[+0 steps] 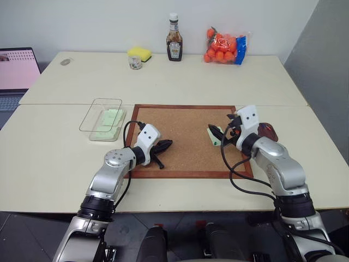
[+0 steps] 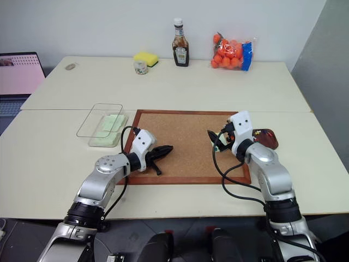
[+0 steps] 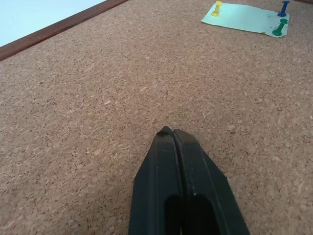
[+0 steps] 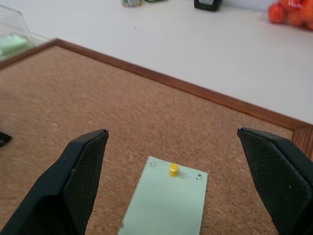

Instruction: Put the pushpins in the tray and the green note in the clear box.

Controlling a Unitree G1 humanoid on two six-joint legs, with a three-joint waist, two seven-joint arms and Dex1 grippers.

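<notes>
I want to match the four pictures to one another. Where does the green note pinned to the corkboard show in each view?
Left eye: green note at the right gripper's tips.
Right eye: same place.
Left wrist: far corner, three pushpins.
Right wrist: between the open fingers.
Shared landmark: corkboard.

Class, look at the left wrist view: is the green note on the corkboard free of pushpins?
No. The green note on the corkboard is held by three pushpins: yellow, blue and green.
</notes>
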